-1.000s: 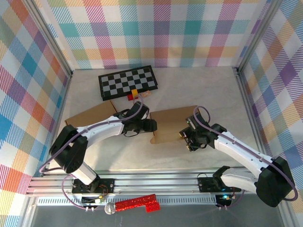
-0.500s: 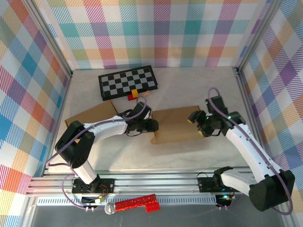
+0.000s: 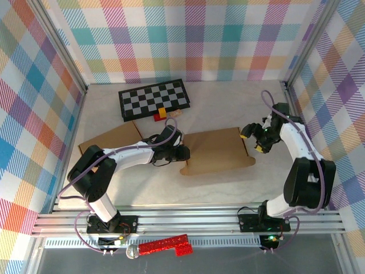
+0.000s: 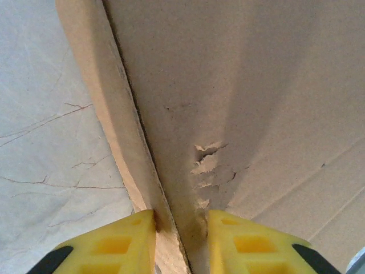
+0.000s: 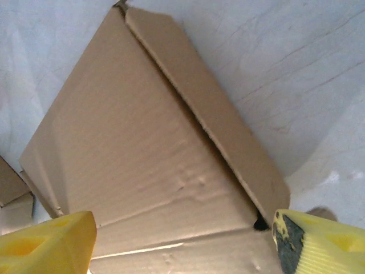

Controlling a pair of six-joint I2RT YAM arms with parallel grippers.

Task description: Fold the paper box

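The paper box (image 3: 217, 149) is a flattened brown cardboard lying in the middle of the table. My left gripper (image 3: 185, 152) is at its left edge. In the left wrist view the two yellow fingers (image 4: 120, 245) stand close on either side of a cardboard flap edge (image 4: 171, 228), closing around it. My right gripper (image 3: 251, 141) hovers at the box's right end, jaws wide apart. In the right wrist view its fingertips (image 5: 45, 240) frame the box's top panel (image 5: 142, 154) and side flap (image 5: 217, 120) without touching them.
A black-and-white checkerboard (image 3: 154, 98) lies at the back, with small red and yellow blocks (image 3: 160, 114) at its front edge. A second flat cardboard piece (image 3: 108, 138) lies to the left, under my left arm. Plaid walls and metal posts enclose the table.
My right arm has swung from the box's near right corner out to its right end while its jaws widened. My left gripper's jaws have narrowed onto the box's left edge.
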